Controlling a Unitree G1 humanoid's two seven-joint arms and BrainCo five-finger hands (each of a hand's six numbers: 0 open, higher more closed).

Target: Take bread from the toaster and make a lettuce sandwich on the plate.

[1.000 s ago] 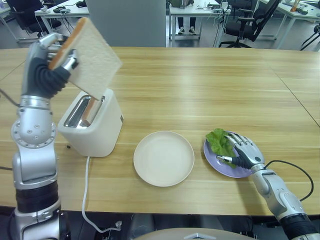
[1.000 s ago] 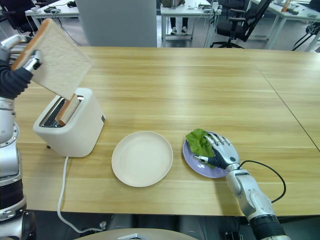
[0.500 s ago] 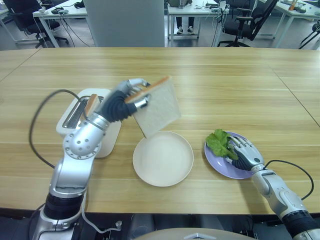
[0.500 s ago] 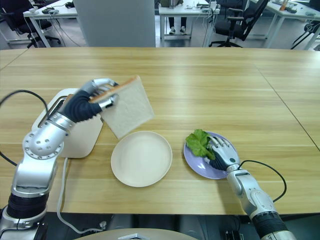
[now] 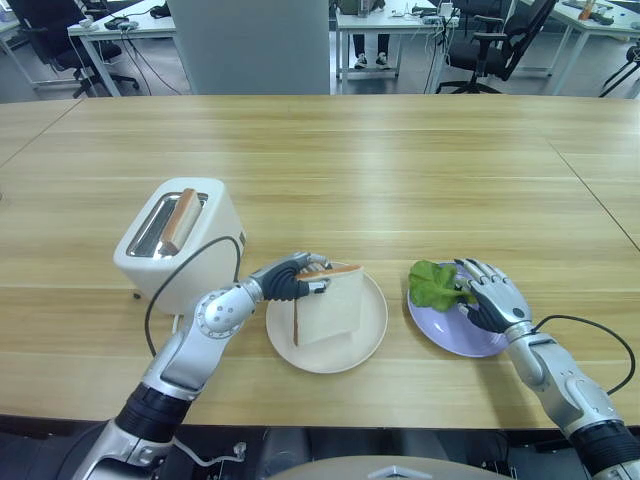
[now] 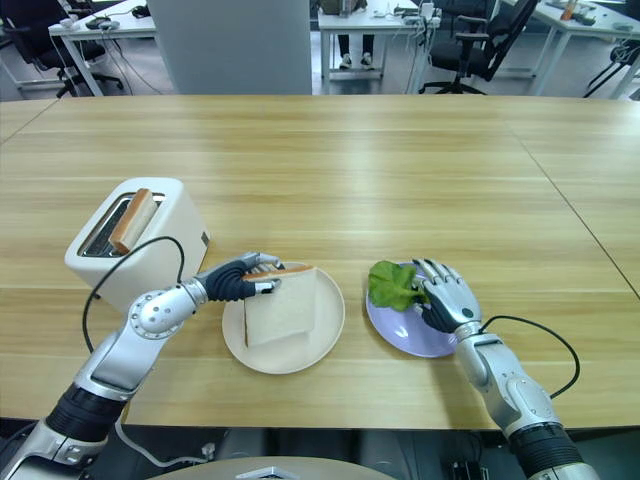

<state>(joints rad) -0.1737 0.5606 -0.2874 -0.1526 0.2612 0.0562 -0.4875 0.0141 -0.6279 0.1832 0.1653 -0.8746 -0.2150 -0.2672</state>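
Cream plate [image 5: 372, 335] nearest carries the bread slice [image 5: 330, 315], standing tilted on its lower edge with its top crust pinched in the curled fingers of the left hand [image 5: 290, 283]. It is not yet laid flat. Beside it, on the purple plate [image 5: 450, 335], the right hand [image 5: 490, 300] rests with its fingers at the edge of the lettuce [image 5: 432, 285], which touches its fingertips on the cream-plate side. Farther back, the toaster [image 5: 190, 270] has a second slice [image 5: 180, 218] in its slot.

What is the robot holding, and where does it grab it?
The left hand holds a slice of bread by its top crust edge, over the cream plate. The right hand touches the edge of the lettuce; a grip cannot be told.
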